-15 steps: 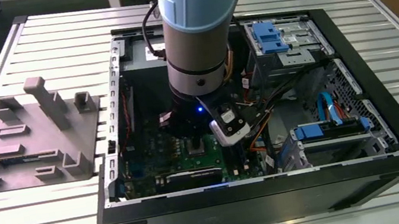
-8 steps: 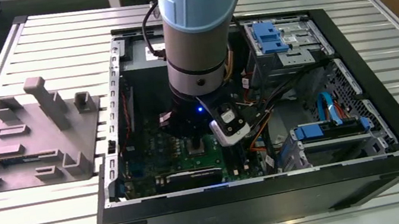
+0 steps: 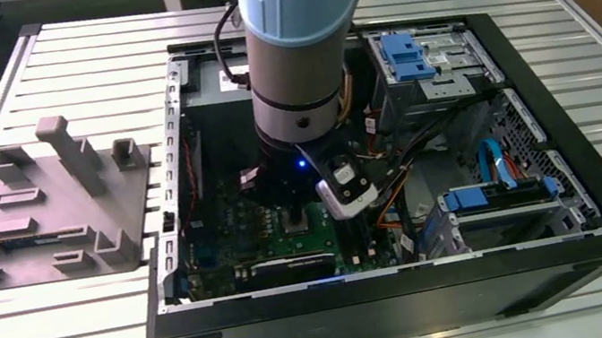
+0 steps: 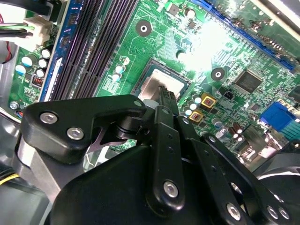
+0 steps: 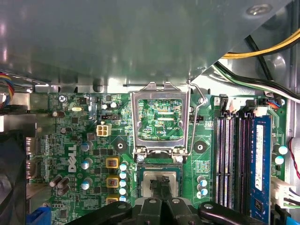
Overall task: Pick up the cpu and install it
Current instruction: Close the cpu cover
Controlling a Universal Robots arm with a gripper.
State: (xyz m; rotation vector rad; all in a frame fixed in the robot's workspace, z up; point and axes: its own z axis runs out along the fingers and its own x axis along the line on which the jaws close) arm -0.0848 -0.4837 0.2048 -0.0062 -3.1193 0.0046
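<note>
Just beneath the pincer (image 5: pixel 162 183) lies the cpu (image 5: pixel 150 180).

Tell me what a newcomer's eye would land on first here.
The pale blue arm reaching down into the open computer case dominates the middle of the exterior view. In the first wrist view, the shiny socket frame stands flipped open on the green circuit board, and next to its hinge the silvery cpu sits in the socket, with the gripper right over it.
</note>
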